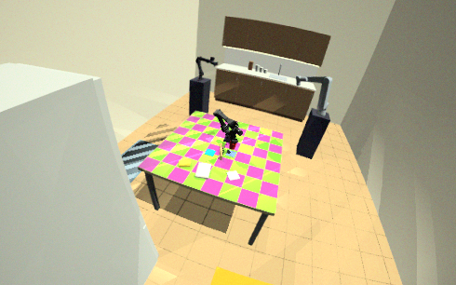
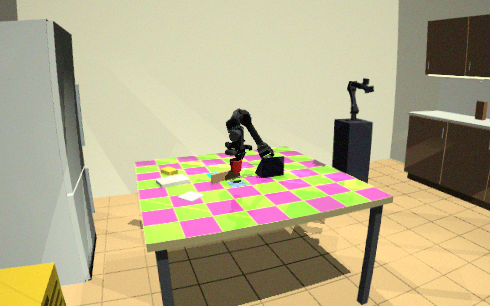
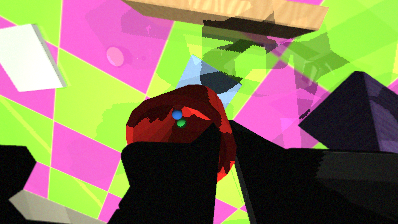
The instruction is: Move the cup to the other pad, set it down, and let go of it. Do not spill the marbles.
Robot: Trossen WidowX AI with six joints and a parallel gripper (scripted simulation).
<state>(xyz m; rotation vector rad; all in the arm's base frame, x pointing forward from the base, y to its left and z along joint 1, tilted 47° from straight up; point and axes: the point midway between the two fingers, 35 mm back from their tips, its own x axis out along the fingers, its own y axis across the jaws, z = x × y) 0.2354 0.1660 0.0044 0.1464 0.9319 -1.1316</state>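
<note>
Over the checkered worktop, our tool is hiding the near rim of the upright red cup it is gripping, marbles showing inside.

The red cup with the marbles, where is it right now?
The red cup is gripped in the gripper, near the table's middle, above the light blue pad, with the wooden block just beyond.

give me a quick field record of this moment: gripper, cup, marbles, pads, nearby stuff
gripper: gripper shut on the red cup
cup: upright, above the light blue pad
marbles: blue marble and green marble inside the cup
other pad: cyan pad on the checkered table
nearby: wooden block, white slab
spill: none visible
</note>
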